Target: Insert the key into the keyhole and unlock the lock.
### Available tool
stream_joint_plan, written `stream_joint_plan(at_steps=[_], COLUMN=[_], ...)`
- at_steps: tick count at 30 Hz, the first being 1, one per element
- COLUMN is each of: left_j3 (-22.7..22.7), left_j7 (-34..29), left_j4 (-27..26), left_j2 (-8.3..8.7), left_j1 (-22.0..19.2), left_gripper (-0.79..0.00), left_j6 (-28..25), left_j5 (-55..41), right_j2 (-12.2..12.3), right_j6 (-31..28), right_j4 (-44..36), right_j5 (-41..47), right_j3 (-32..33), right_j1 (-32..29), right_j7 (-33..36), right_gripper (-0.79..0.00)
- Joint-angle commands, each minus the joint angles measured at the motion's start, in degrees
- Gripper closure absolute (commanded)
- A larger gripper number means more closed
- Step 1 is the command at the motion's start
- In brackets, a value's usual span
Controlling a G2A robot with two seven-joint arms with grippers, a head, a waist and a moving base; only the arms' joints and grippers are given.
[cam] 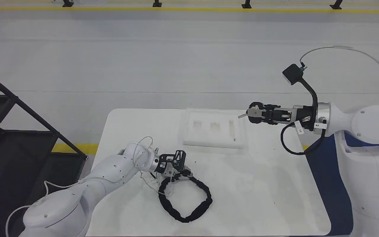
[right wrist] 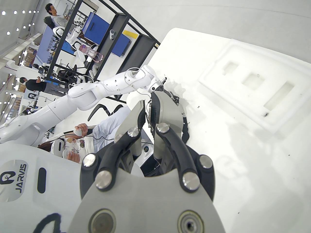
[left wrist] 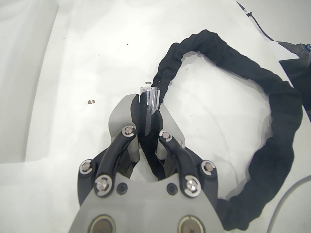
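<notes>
Sensibly, the lock cylinder [left wrist: 151, 98], likely stiff and slick, is clamped by the left end effector [left wrist: 148, 106], the key [cam: 241, 116] by the right end effector [right wrist: 147, 104].

Top view overhead looking down, wrist views close in — all share the table [cam: 266, 195]

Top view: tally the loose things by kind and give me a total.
foam tray: 1
chain lock: 1, with its silver end held in the left end effector
key: 1, a small piece at the tip of the right end effector
total: 3
</notes>
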Motion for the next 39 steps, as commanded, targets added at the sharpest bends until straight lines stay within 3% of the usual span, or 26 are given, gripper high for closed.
stream_joint_plan(at_steps=[1,8,14,19,29,39], left_j3=[-0.3,-1.5,-3.3,-5.3,-12.2,-19.1], left_j7=[0.0,4.4,10.2,11.7,12.4,9.6], left_j4=[0.2,-1.1,-4.9,-11.2,-24.5,-33.9], left_j2=[-0.17,0.24,2.19,4.63,9.95,12.27], left_j1=[0.1,0.2,0.6,1.1,2.7,6.8], left_gripper=[0.0,0.0,0.0,0.0,0.0,0.0], left_j6=[0.1,0.5,1.0,1.9,2.8,6.6], left_j5=[-0.2,0.1,0.8,0.3,-2.7,-7.8], right_j2=[0.0,0.0,0.0,0.1,0.7,1.5], right_j6=[0.0,0.0,0.0,0.8,7.9,15.7], right_j4=[0.0,0.0,0.0,-0.6,-0.9,-5.0], right_j5=[0.0,0.0,0.0,-0.1,0.0,-2.8], right_j3=[0.0,0.0,0.0,-1.4,-5.7,-7.0], right_j1=[0.0,0.0,0.0,-1.3,-0.5,0.3], right_j7=[0.0,0.0,0.0,-0.5,3.5,2.5], right_gripper=[0.0,0.0,0.0,0.0,0.0,0.0])
